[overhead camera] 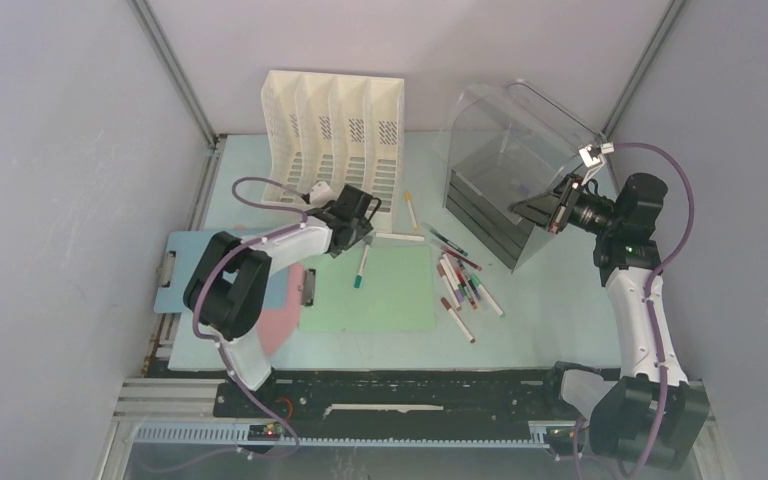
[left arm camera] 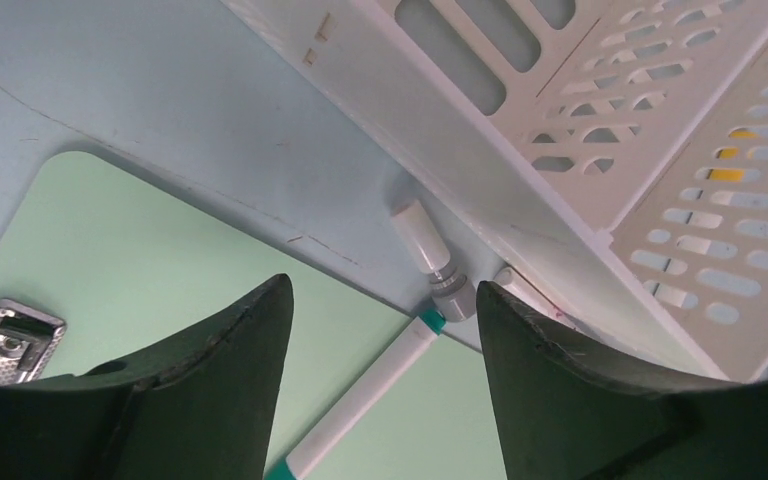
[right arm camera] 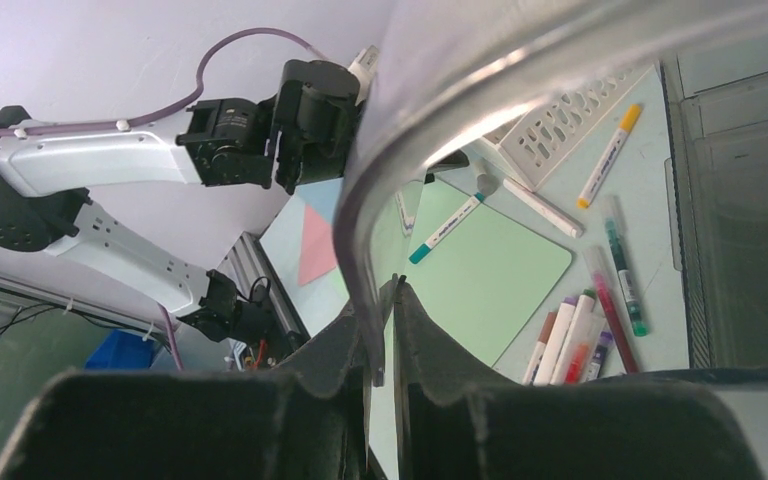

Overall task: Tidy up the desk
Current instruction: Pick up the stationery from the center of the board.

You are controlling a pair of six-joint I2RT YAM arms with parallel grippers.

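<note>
Mint worktop (overhead camera: 550, 310) lies cluttered; left claw (left arm camera: 382, 292), jaws apart, should centre over the teal marker (left arm camera: 360, 400) while right claw (right arm camera: 388, 305) clamps the clear bin (right arm camera: 380, 190).

Three clipboards (overhead camera: 380, 290), one file rack (overhead camera: 335, 125), one clear organizer (overhead camera: 510, 150), roughly ten markers (overhead camera: 460, 285).

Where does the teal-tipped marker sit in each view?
Top external: teal-tipped marker at centre, near green clipboard's far edge.
Left wrist: bottom centre, seen between left tool's fingers.
Right wrist: centre, beside clear bin's curved rim.
Shared landmark: white file rack.
</note>
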